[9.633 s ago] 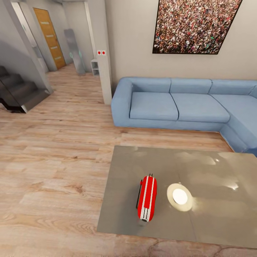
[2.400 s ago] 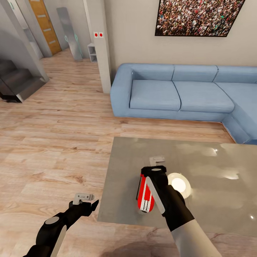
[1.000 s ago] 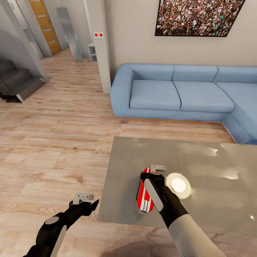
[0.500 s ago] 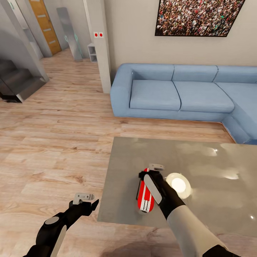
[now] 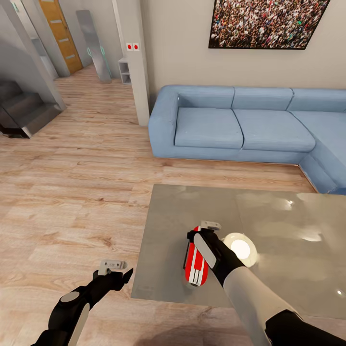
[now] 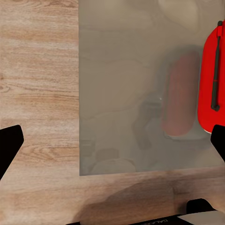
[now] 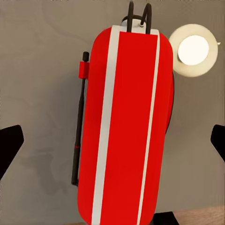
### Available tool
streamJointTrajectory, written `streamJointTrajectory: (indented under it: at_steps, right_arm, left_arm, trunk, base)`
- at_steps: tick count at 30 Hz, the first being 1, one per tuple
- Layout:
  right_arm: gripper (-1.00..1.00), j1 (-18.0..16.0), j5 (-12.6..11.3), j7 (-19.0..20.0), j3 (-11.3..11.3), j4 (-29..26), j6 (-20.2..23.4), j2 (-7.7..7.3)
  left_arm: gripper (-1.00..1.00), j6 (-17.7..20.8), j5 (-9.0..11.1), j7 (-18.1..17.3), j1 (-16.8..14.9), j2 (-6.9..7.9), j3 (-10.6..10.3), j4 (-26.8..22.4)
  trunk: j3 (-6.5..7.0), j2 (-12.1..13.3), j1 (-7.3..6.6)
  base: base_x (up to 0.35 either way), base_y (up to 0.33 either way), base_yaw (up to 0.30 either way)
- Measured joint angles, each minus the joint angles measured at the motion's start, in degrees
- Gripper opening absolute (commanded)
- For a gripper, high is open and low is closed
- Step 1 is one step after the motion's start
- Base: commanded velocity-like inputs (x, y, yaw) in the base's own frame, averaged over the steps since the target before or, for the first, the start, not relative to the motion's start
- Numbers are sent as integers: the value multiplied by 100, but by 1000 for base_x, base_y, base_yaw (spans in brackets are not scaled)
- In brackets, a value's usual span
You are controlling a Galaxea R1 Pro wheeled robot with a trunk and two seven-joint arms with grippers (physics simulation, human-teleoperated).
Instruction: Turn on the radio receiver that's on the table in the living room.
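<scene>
The red radio receiver [image 5: 195,263] with white stripes lies flat near the front left of the glossy grey table [image 5: 278,226]. My right gripper [image 5: 201,239] hangs just above the radio's far end, pointing down. In the right wrist view the radio [image 7: 126,126] lies between the two widely parted fingertips [image 7: 9,143], its thin black antenna [image 7: 79,122] along one side; the gripper [image 7: 112,140] is open and holds nothing. My left gripper [image 5: 126,276] hovers open over the floor left of the table's near corner. The left wrist view shows the table [image 6: 122,84] and the radio's edge [image 6: 212,79].
A blue corner sofa [image 5: 240,129] stands beyond the table under a crowd picture [image 5: 264,23]. A round bright light reflection [image 5: 240,248] sits on the tabletop right of the radio. Wood floor [image 5: 72,192] spreads left toward dark stairs [image 5: 24,115] and a white pillar [image 5: 137,62].
Over the last second my right wrist has drifted slightly left over the radio, and more of the forearm has come into view. The radio and left arm have not moved.
</scene>
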Motion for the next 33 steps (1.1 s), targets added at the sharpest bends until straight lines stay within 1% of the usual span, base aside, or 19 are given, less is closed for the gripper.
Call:
streamJointTrajectory:
  at_steps: [6,9,12,13,17,22,33]
  right_arm:
    - [100,-41,3,71,2,114,-41,0]
    - [100,-117,-3,84,2,312,-63,0]
    - [100,-279,-13,136,2,687,-196,0]
    - [100,-354,-16,212,2,888,-305,0]
    - [100,-490,-21,454,2,1274,-492,0]
    - [100,-542,-22,571,9,1439,-565,0]
    - [100,-560,-23,615,45,1617,-630,0]
  left_arm:
    - [100,-5,0,1,0,-2,0,0]
    - [100,-7,0,3,0,-4,0,1]
    - [100,-8,0,2,0,-4,0,4]
    - [100,-8,0,4,0,-4,0,6]
    - [100,-9,0,5,0,-5,0,8]
    - [100,-9,0,6,0,-5,0,9]
    - [100,-9,0,6,0,-8,0,14]
  trunk:
    - [0,0,0]
    - [0,0,0]
    - [0,0,0]
    - [0,0,0]
    - [0,0,0]
    - [0,0,0]
    - [0,0,0]
  base:
    - [0,0,0]
    - [0,0,0]
    - [0,0,0]
    - [0,0,0]
    - [0,0,0]
    - [0,0,0]
    - [0,0,0]
